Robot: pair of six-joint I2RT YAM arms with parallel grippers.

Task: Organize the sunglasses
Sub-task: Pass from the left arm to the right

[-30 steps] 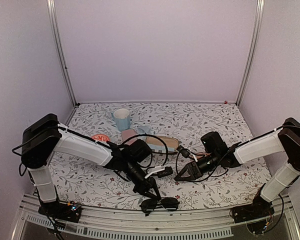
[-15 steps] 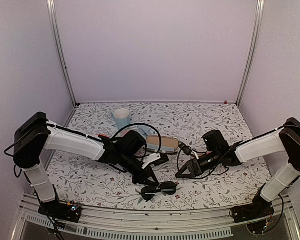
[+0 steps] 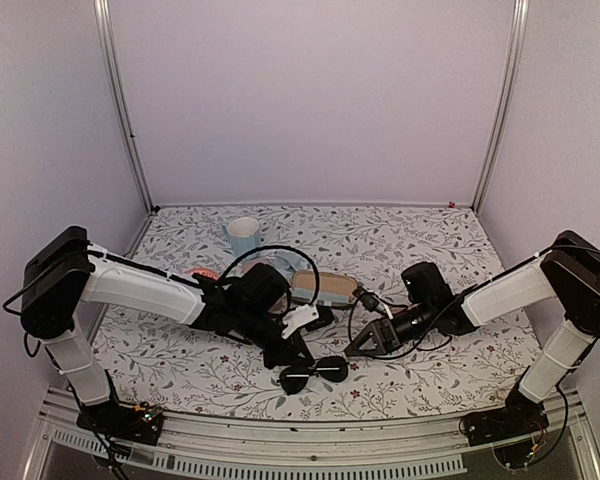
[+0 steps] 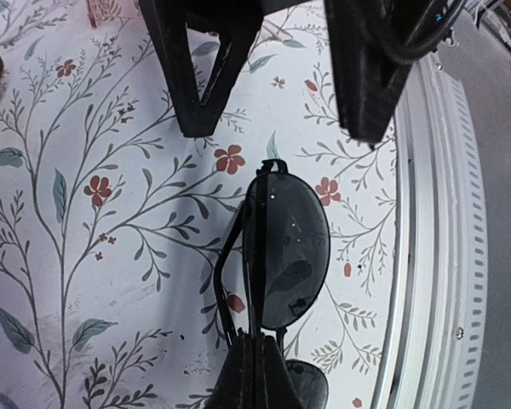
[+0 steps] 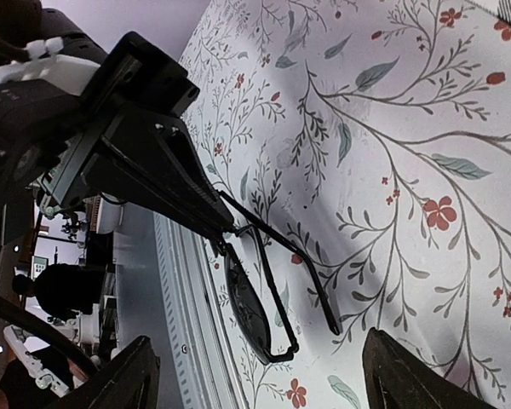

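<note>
The black wire-framed sunglasses (image 3: 315, 372) hang low over the flowered table (image 3: 430, 240), close to its front rail, with dark oval lenses and one thin temple swung out. The left claw (image 3: 292, 360) is clamped on them at the bridge, its arm stretched low toward the centre. Just beside them, the right claw (image 3: 366, 343) points at the sunglasses with jaws spread wide and holding nothing, its arm reaching in low

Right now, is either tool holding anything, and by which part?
The left tool pinches the black sunglasses at the bridge, between the lenses. The right tool is open and empty.
</note>
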